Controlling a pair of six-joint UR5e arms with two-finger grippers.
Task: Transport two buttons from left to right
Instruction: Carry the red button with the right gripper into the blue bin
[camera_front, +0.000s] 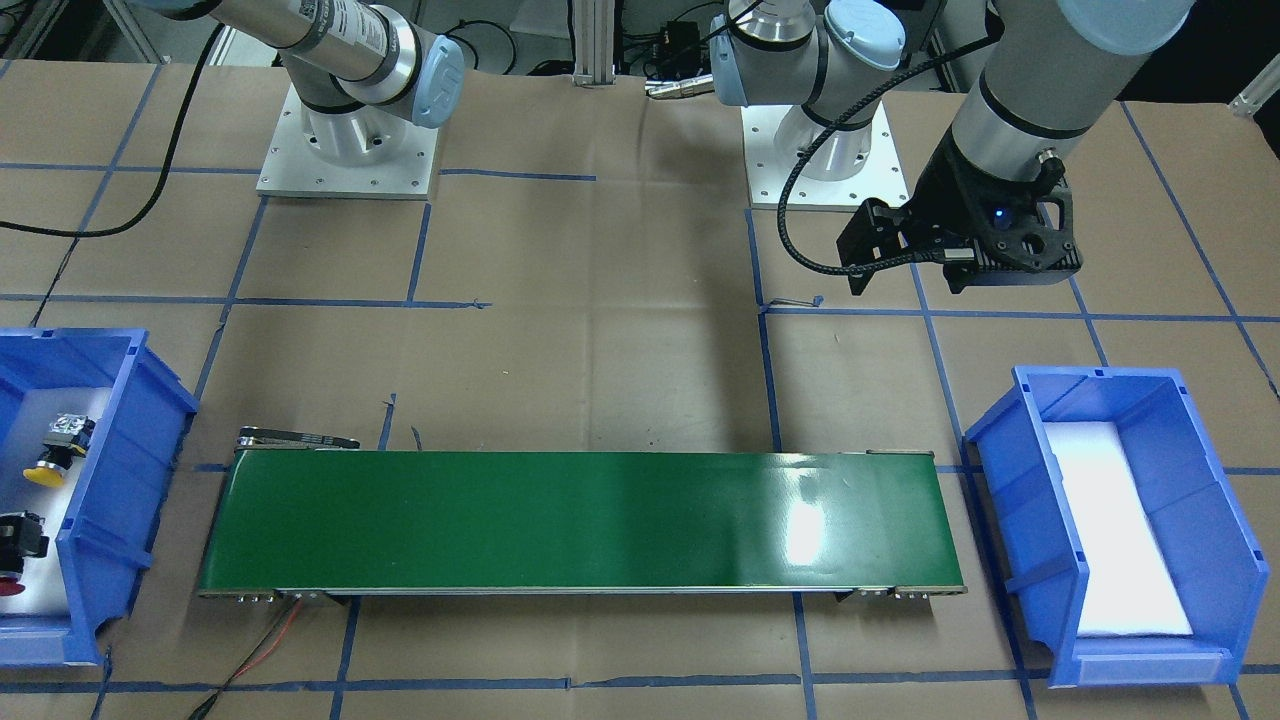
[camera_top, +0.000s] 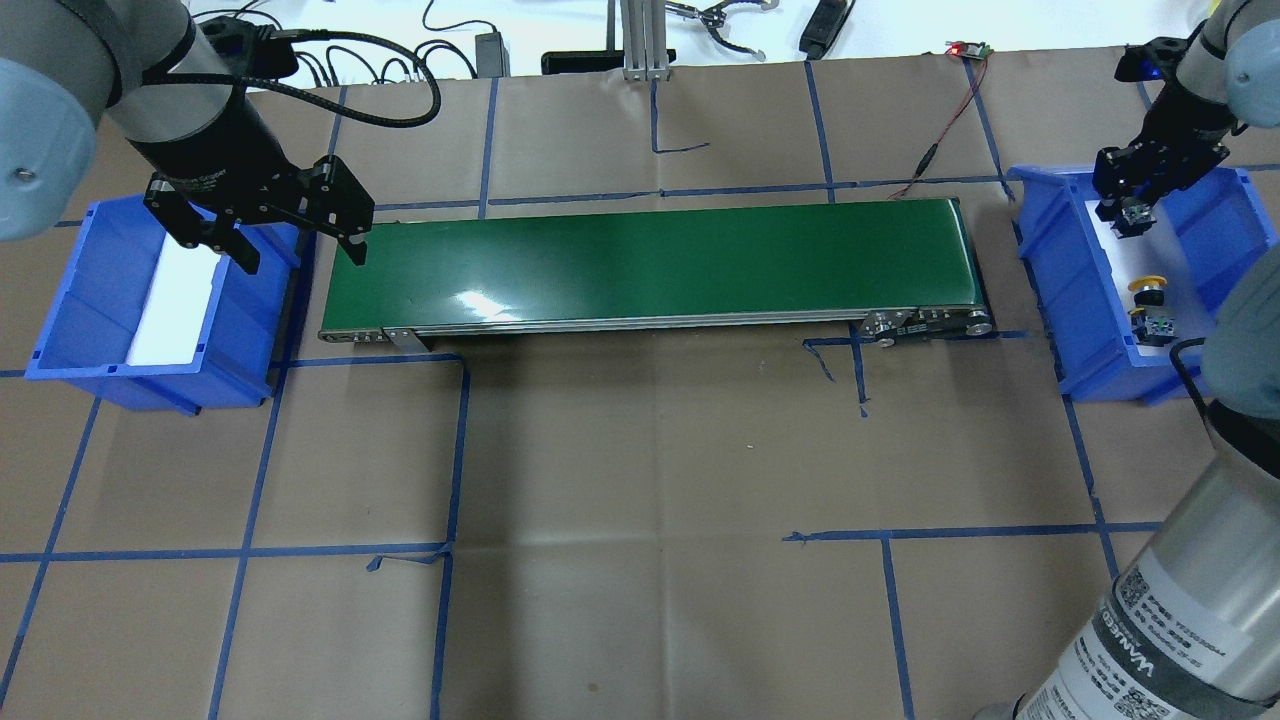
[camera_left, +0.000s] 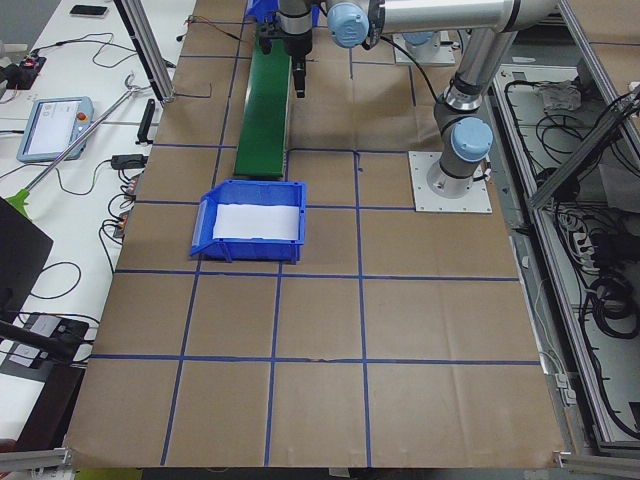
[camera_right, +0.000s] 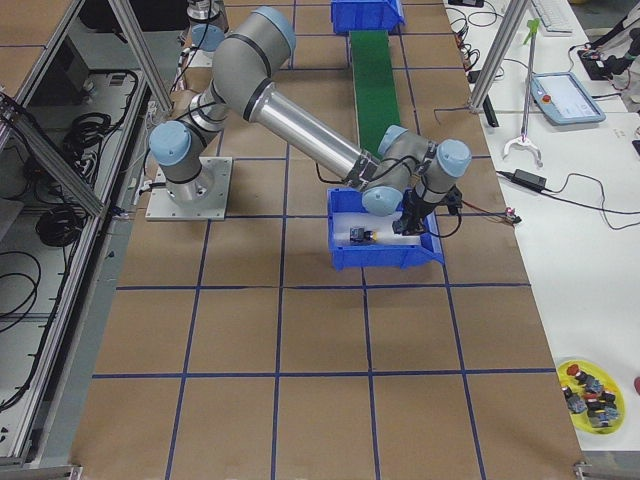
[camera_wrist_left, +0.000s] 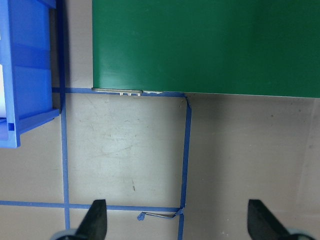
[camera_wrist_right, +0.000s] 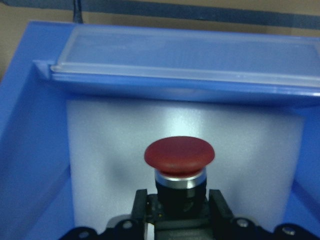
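The right end effector (camera_wrist_right: 181, 212) is clenched on the black body of the red button (camera_wrist_right: 179, 154). It holds the button over the white foam liner (camera_wrist_right: 110, 150) of the blue bin (camera_top: 1045, 280) at the robot's right. The yellow button (camera_top: 1148, 292) lies in the same bin, near that end effector but not touching it. The left end effector (camera_top: 300, 258) is released, with its fingers spread. It hangs above the surface (camera_top: 640, 480) on the robot-base side of the green conveyor belt (camera_top: 650, 255).

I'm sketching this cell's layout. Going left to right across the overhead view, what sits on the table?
Blue bin with white pad → green conveyor belt → second blue bin.
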